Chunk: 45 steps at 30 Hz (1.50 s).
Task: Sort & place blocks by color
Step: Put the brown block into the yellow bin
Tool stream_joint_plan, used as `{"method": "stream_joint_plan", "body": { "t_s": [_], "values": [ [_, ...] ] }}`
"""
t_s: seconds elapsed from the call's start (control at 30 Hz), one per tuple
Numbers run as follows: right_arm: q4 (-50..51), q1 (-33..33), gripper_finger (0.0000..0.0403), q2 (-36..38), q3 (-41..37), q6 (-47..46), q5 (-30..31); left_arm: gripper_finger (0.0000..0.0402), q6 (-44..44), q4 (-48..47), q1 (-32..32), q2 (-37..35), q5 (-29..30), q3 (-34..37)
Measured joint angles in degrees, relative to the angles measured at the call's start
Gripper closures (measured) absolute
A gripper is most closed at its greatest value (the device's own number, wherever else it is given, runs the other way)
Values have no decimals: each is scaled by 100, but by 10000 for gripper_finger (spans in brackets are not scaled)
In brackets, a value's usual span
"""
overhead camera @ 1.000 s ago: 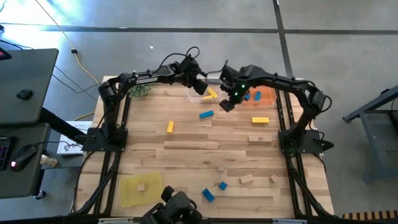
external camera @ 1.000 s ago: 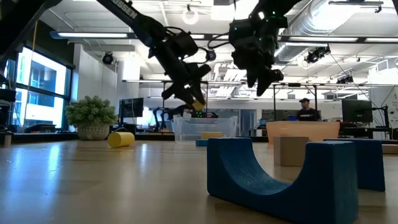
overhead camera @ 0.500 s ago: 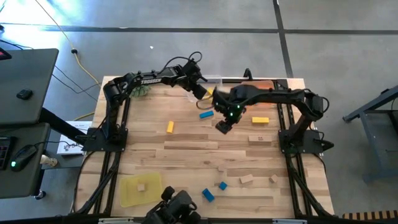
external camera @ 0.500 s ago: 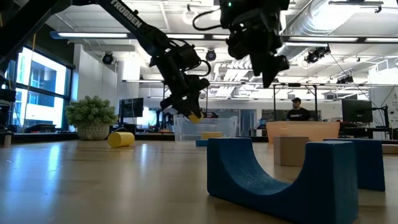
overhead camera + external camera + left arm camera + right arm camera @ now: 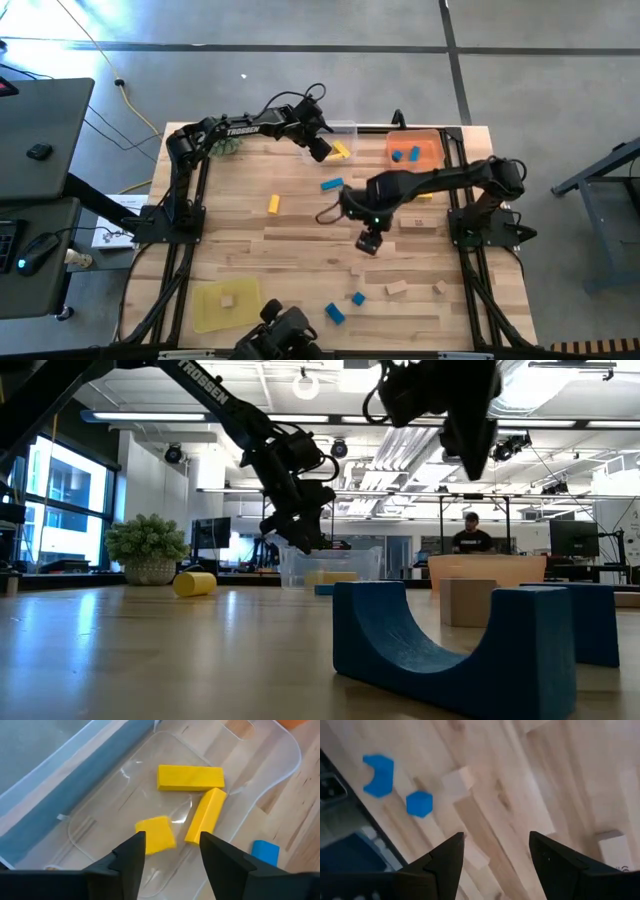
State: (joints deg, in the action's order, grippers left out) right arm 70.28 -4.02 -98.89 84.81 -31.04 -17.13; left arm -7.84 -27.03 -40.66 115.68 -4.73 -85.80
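My left gripper (image 5: pixel 170 865) hangs open over the clear tray (image 5: pixel 345 128) at the table's far edge. In the tray lie two yellow bars (image 5: pixel 190 776) (image 5: pixel 205 816) and a yellow cube (image 5: pixel 156 836), the cube just ahead of my fingertips and apart from them. My right gripper (image 5: pixel 368 240) hovers open above mid-table with nothing between its fingers. Beyond its fingers lie a blue arch (image 5: pixel 379 775), a blue cube (image 5: pixel 419 803) and a plain wood block (image 5: pixel 457 781). Loose on the table are a blue bar (image 5: pixel 331 184) and a yellow block (image 5: pixel 273 204).
The orange tray (image 5: pixel 437 140) at the far right holds blue blocks. The yellow tray (image 5: pixel 205 310) at the near left holds a wood block. Wood blocks (image 5: pixel 412 223) (image 5: pixel 397 288) lie to the right. A green plant (image 5: pixel 225 146) stands far left. A person stands beyond the table.
My left gripper has sunk a little over the clear tray and let go of the yellow cube, which now lies in the tray. My right gripper has swung from the orange tray at the far edge toward the near edge, out over mid-table, staying open.
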Motion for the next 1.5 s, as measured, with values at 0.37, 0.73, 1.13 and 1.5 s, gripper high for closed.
{"method": "stream_joint_plan", "body": {
  "t_s": [0.37,0.73,1.13,1.5],
  "values": [
    [96,-1143,190,4,-850,295,54,215,-203,-258,53,-362,-319,0],
    [-513,-2234,190,3,-1450,771,124,215,-402,-846,625,-1132,-329,0],
    [-1654,-2855,190,0,-1868,950,868,215,-910,-2178,1411,-1942,-293,0],
    [-2495,-2989,190,-2,-2696,739,1065,216,-1371,-3721,2254,-2470,1012,-2]
  ]
}}
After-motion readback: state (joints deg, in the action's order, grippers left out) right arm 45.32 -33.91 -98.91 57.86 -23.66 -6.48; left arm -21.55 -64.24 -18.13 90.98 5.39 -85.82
